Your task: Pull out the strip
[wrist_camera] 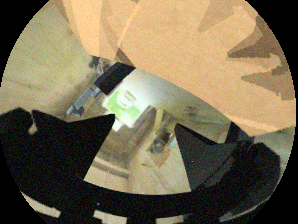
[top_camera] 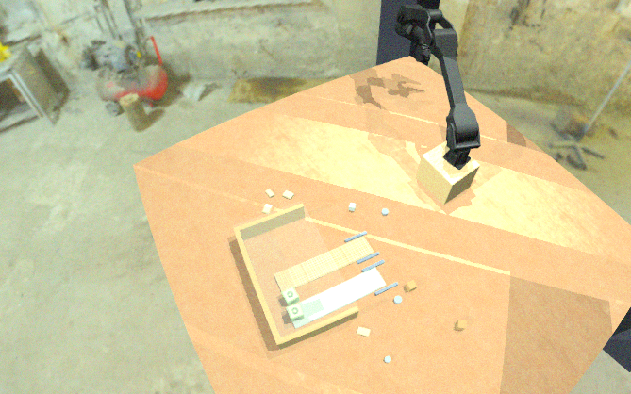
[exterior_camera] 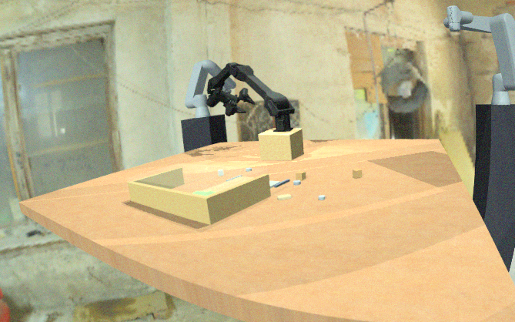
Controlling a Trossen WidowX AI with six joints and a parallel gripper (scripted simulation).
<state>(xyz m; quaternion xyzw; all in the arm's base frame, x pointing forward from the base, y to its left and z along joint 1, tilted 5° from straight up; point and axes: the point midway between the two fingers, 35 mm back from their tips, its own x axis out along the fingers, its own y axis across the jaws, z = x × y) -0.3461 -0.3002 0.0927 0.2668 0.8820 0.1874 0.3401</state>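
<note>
We see the claw (top_camera: 456, 163) spread wide and gripping nothing, held up in the air away from the tan block (top_camera: 447, 178) under the arm's base. Well away from the claw sits a three-walled tray (top_camera: 254, 261), open toward the claw. Inside lie two strips, checkered (top_camera: 324, 264) and white (top_camera: 344, 293), and two labelled cubes (top_camera: 290, 296) side by side; one (top_camera: 294, 310) rests on the white strip.

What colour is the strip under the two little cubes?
White, with a pale green patch by the cubes. The strip shows best in the top view.
</note>
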